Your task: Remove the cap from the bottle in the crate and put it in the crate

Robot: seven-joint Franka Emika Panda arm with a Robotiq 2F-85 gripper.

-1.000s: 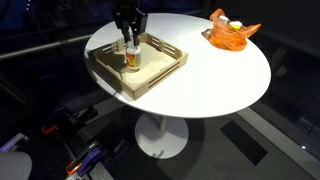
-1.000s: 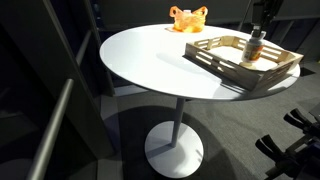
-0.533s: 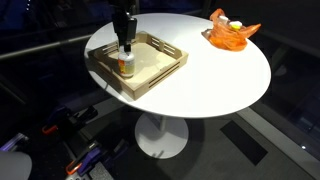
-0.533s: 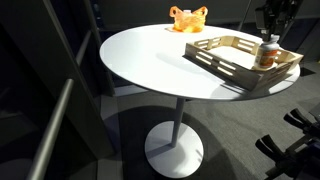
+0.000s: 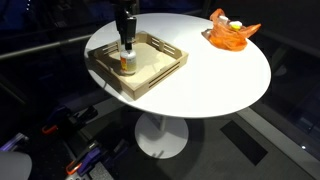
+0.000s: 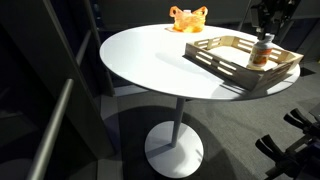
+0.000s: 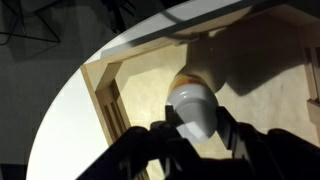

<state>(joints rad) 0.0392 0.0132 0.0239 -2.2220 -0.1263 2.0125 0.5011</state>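
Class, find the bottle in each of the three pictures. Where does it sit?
Exterior view: bottle upper left of centre.
Exterior view: bottle near the upper right edge.
Wrist view: bottle in the centre, cap nearest the camera.
Shared landmark: wooden crate holding it.

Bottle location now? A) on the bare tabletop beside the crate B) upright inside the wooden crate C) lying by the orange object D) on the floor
B: the bottle stands upright inside the crate, directly under the gripper.

Round white pedestal table (image 5: 215, 85), dark floor (image 6: 110, 130), dim room.
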